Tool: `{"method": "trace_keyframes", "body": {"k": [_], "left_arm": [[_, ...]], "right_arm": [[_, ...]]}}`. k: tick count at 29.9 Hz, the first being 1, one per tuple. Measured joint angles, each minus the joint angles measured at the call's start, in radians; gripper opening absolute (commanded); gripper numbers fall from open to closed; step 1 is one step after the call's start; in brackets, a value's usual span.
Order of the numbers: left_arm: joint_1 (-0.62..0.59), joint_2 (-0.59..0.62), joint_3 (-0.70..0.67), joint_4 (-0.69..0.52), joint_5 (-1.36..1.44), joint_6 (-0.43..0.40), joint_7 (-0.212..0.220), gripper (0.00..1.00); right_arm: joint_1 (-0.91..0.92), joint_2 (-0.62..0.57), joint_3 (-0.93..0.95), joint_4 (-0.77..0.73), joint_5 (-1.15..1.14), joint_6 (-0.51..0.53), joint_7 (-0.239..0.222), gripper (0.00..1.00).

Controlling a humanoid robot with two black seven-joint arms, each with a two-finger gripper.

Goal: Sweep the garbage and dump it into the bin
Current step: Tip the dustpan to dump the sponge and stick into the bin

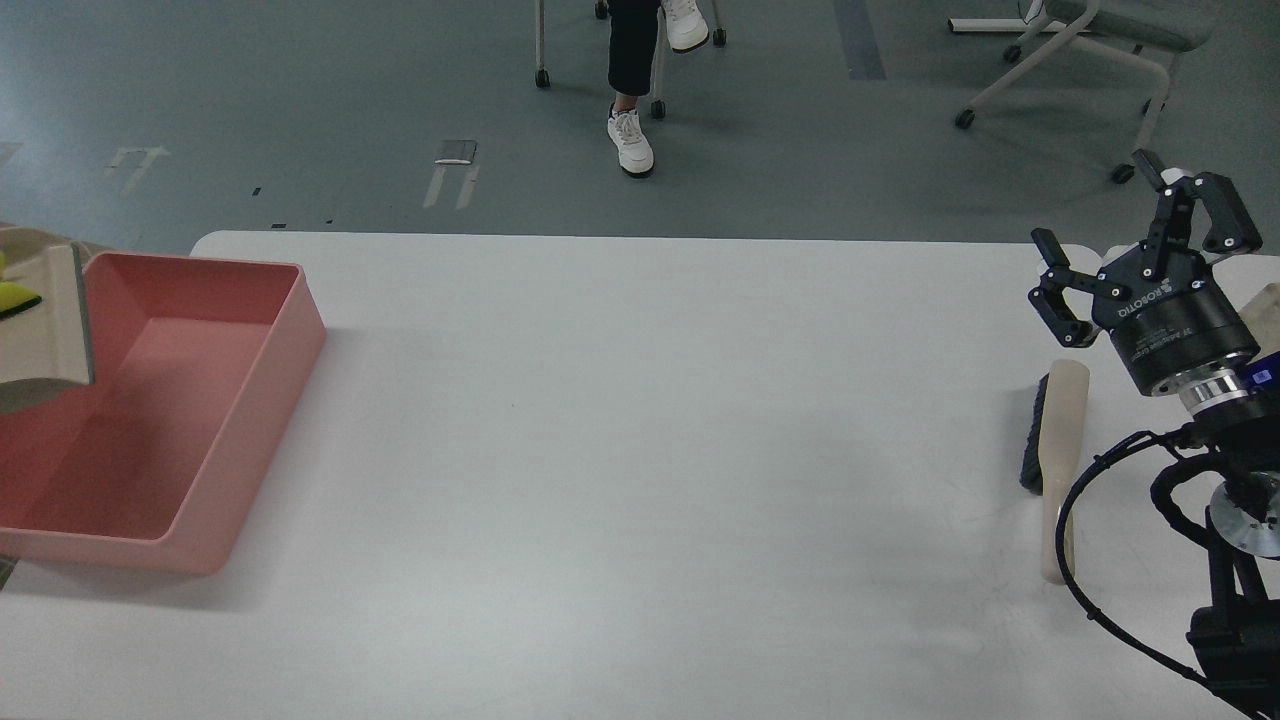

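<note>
Dumping is in hand: the dustpan (45,320) with yellow garbage (15,298) hangs tilted over the bin (250,440), needing a steeper tip, its holder out of view, while the right hand (1135,255) hovers with fingers apart above the brush (1055,450) on the bench (650,450)

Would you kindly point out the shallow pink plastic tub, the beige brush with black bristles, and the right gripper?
Shallow pink plastic tub (300,330): head view, on its right wall.
Beige brush with black bristles (1066,420): head view, on its beige back.
Right gripper (1140,255): head view, midway between its open fingertips.

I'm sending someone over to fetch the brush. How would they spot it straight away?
Go to the white table and look at its right end, beside the open right gripper. The brush lies flat there, beige with black bristles down its left side, unlike the large pink bin at the far left.
</note>
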Motion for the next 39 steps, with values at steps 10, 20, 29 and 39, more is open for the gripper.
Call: {"method": "trace_keyframes", "body": {"k": [10, 20, 29, 39], "left_arm": [[-0.002, 0.048, 0.001, -0.081, 0.116, 0.0, 0.0, 0.0], [-0.014, 0.076, -0.004, -0.111, 0.282, 0.0, 0.0, 0.0], [-0.01, 0.117, -0.001, -0.175, 0.416, 0.0, 0.0, 0.0], [-0.01, 0.176, -0.001, -0.232, 0.423, 0.049, 0.0, 0.0]], "right_arm": [[-0.003, 0.0, 0.001, -0.003, 0.001, 0.0, 0.0, 1.0], [-0.009, 0.0, 0.003, -0.002, 0.001, 0.0, 0.0, 1.0], [-0.027, 0.0, 0.005, 0.0, 0.001, 0.006, 0.002, 1.0], [-0.042, -0.001, 0.005, 0.001, 0.002, 0.009, 0.002, 1.0]]}}
